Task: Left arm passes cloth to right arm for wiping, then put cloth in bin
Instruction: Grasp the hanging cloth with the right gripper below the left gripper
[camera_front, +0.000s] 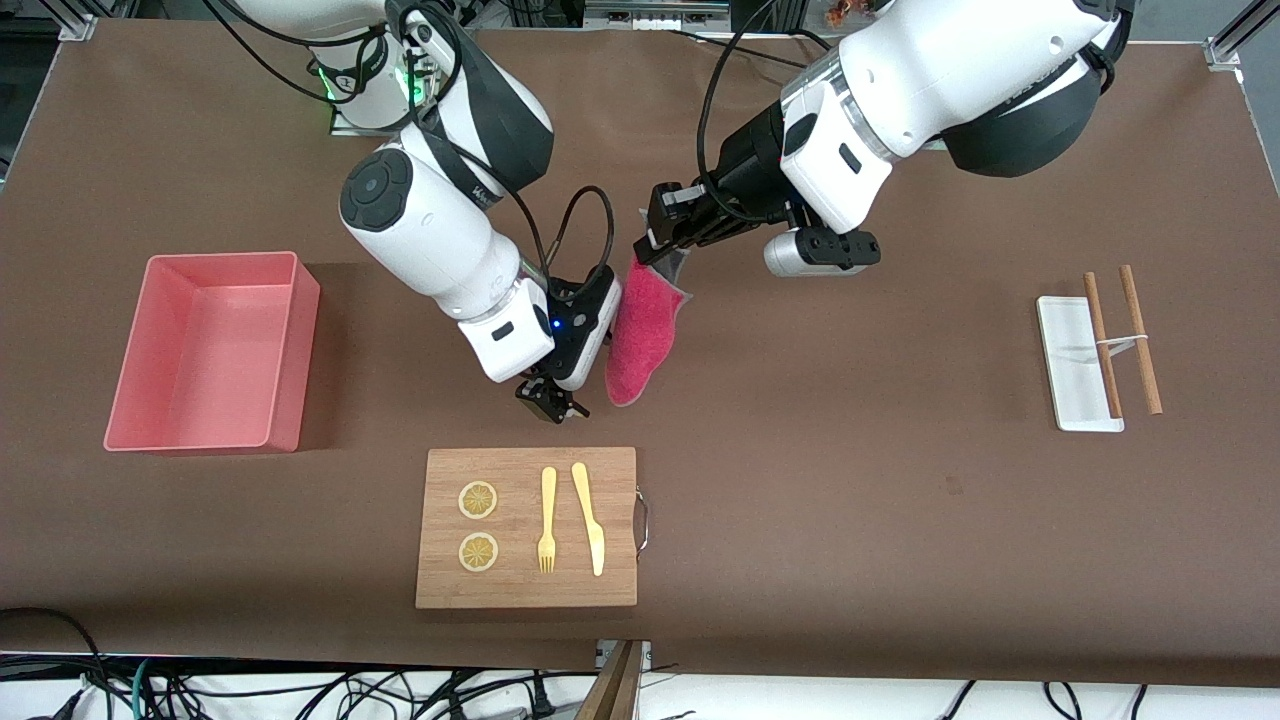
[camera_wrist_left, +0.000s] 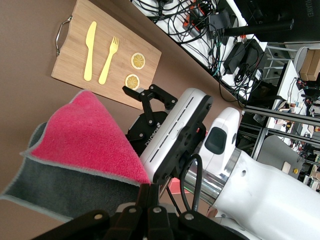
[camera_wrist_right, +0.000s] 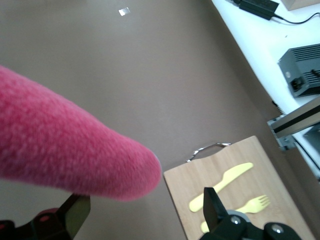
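From the front I can see where the left gripper (camera_front: 652, 232) meets the cloth (camera_front: 645, 330) — its fingertips pinch the top. My left wrist view cuts the fingers off at the frame edge, but they are closed on the cloth's upper corner and the grey underside fans out just below them. The cloth hangs in the air over bare table, between the wooden board (camera_front: 526, 527) and the arms' bases, its pink tip pointing down.

The right gripper (camera_front: 548, 397) hovers just beside that hanging tip, over the table near the board's edge. Its fingers (camera_wrist_right: 212, 205) stand wide apart with nothing between them — in the right wrist view the pink tip fills the frame just above the gap, not yet inside it.

The bin (camera_front: 210, 352) sits toward the right arm's end of the table, well apart from the cloth.
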